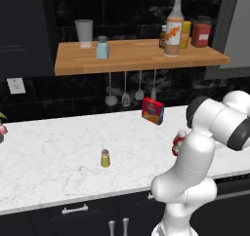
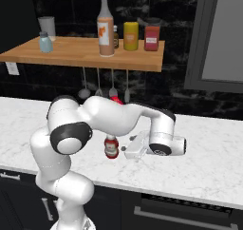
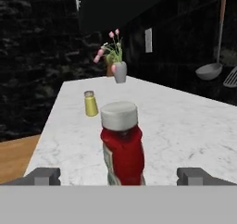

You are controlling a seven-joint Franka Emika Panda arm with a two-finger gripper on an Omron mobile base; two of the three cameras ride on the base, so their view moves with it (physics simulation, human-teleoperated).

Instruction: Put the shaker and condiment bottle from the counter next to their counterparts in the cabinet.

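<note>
Left base view: the small yellow shaker [image 1: 105, 158] stands alone on the white surface [image 1: 53, 152]; the red bottle [image 1: 178, 142] stands near the arm, partly hidden by it. On the shelf [image 1: 136, 54] sit the blue shaker [image 1: 102, 48] and the tall orange bottle [image 1: 173, 32].

Right base view: the claw [image 2: 130, 148] lies low and level, just beside the red bottle [image 2: 111, 146], pointing at it.

Hand view: the red bottle [image 3: 122, 146] stands upright, centred between 2 fingertips [image 3: 44, 176] set wide apart, touching neither; the claw holds nothing. The yellow shaker [image 3: 90, 103] stands well behind.

Step in hand: reaching for the bottle, by my reading.

Doing it well: keep level, slide forward until the body sits between the tips, close on the body below the cap.

Risk: nudging it over.
</note>
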